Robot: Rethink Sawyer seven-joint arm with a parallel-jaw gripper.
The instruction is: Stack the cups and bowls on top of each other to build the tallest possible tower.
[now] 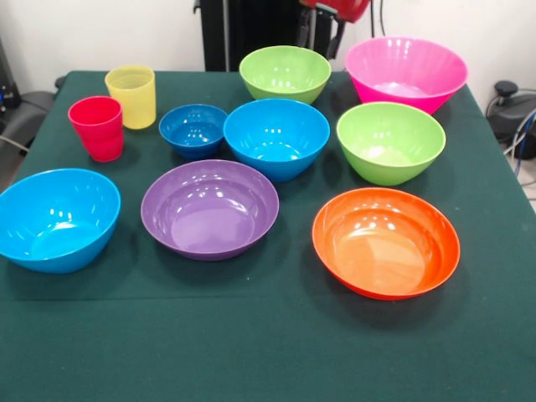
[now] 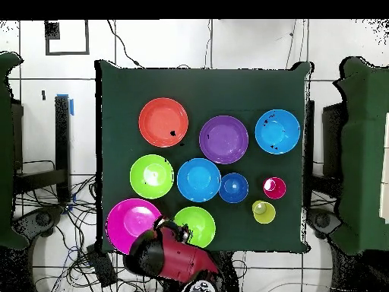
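Observation:
All cups and bowls stand apart on the green table (image 1: 251,343), none stacked. The red cup (image 1: 97,127) and yellow cup (image 1: 131,96) stand at the far left. Beside them is the small dark blue bowl (image 1: 193,130), then a light blue bowl (image 1: 276,136) and a lime green bowl (image 1: 390,141). Behind are a second lime green bowl (image 1: 285,73) and the big pink bowl (image 1: 405,74). In front are a second light blue bowl (image 1: 57,219), the purple bowl (image 1: 209,208) and the orange bowl (image 1: 386,241). My gripper (image 2: 170,227) hangs drawn back over the table's edge between the pink bowl (image 2: 133,224) and a lime green bowl (image 2: 195,226).
The red arm (image 2: 171,258) sits over the table's robot-side edge. A broad strip of green cloth lies in front of the bowls. Cables lie on the floor (image 2: 68,220) beside the table.

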